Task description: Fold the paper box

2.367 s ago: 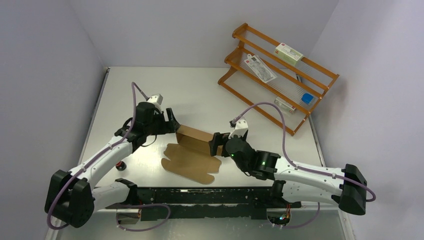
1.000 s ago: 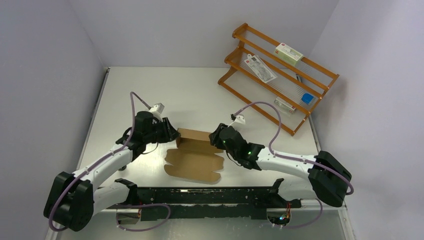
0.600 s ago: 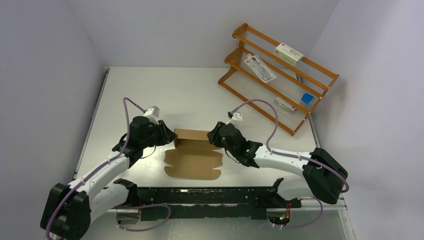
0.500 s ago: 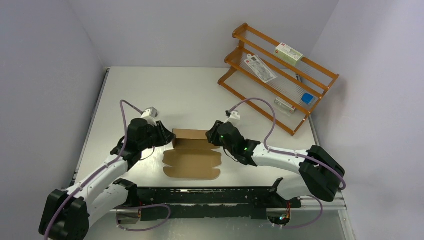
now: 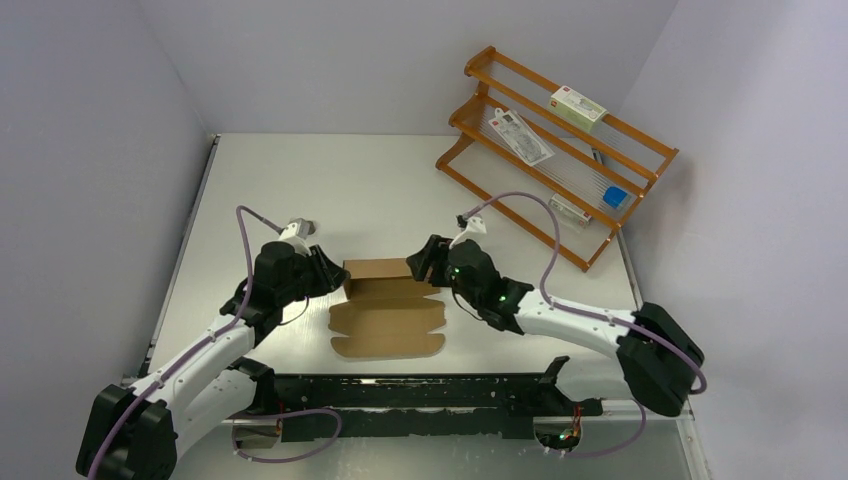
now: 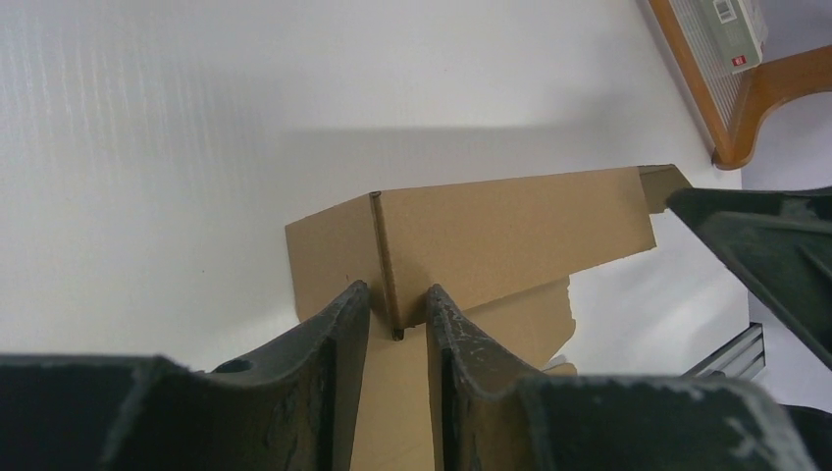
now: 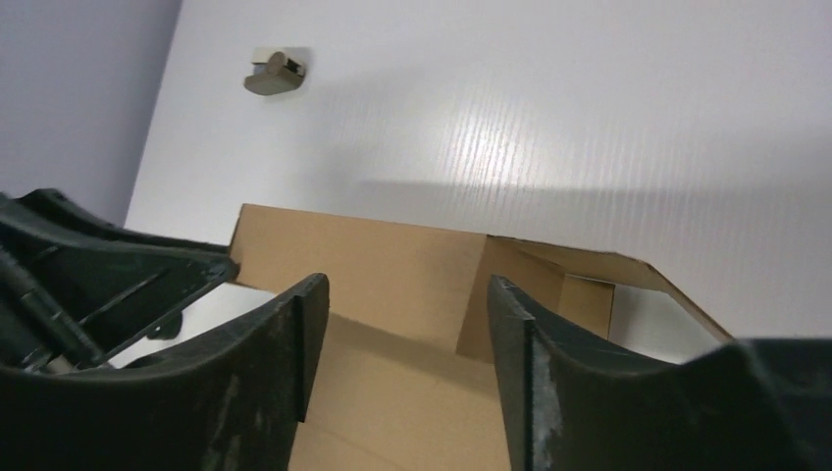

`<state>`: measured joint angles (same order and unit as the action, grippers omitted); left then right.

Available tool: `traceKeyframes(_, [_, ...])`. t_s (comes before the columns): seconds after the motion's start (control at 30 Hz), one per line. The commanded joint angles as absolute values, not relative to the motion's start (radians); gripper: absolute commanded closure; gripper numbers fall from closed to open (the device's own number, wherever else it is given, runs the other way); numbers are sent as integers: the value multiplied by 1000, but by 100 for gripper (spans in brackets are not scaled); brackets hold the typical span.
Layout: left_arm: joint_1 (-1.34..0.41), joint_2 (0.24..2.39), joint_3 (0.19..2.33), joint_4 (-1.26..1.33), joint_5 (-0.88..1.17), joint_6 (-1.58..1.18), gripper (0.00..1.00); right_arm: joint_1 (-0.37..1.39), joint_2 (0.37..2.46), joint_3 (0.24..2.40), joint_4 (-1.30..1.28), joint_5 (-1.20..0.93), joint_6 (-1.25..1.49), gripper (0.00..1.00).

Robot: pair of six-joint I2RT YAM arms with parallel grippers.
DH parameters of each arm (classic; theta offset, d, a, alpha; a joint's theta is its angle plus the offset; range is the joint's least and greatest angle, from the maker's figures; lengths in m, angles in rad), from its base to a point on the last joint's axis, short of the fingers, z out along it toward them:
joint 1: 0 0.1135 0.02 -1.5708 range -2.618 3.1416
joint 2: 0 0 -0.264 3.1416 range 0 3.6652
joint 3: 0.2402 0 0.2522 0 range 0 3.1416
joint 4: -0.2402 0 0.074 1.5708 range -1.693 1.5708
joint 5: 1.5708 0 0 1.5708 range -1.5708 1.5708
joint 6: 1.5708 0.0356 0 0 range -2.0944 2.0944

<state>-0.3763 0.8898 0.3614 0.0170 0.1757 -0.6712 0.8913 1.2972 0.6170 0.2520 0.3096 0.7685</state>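
Mostly flat, the paper box (image 5: 385, 305) lies near the middle of the table (image 5: 300, 190), between the two arms; its far wall (image 5: 377, 269) stands up, while the scalloped front flap (image 5: 388, 330) lies spread toward the arm bases; we judge the fold to be at an early stage, with walls going up and the lid not yet touched.

The left gripper (image 6: 396, 299) sits at the box's left end, its fingers (image 6: 348, 324) drawn narrow and straddling the upright corner crease; we read this as an anchor, meant to stop the card sliding or springing flat; whether the pads actually bite the card we cannot tell, as a sliver of gap shows.

The right gripper (image 7: 404, 285) hangs at the opposite end with jaws spread wide and nothing between them; beyond its fingers the right end flap (image 7: 574, 285) is partly turned in; we take the released pose as readiness to take hold of or push that flap, though that is a guess.

Well apart, at the far right, an orange wooden rack (image 5: 497, 205) carries white packages (image 5: 578, 105); neither arm is near it.
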Motion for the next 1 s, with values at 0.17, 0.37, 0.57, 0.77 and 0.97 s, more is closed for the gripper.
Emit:
traceKeyframes(0.17, [-377, 884, 376, 2, 129, -670, 65, 888, 1096, 422, 307, 366, 744, 25])
traceKeyframes(0.37, [-377, 886, 381, 2, 131, -670, 64, 889, 1095, 303, 443, 347, 758, 22])
traceKeyframes(0.57, [-377, 876, 396, -48, 115, -657, 64, 891, 1191, 226, 662, 396, 722, 27])
traceKeyframes(0.77, [-377, 883, 396, -42, 124, -663, 64, 906, 1349, 215, 854, 434, 701, 31])
traceKeyframes(0.97, [-377, 883, 395, -45, 125, -664, 65, 931, 1501, 250, 948, 472, 700, 37])
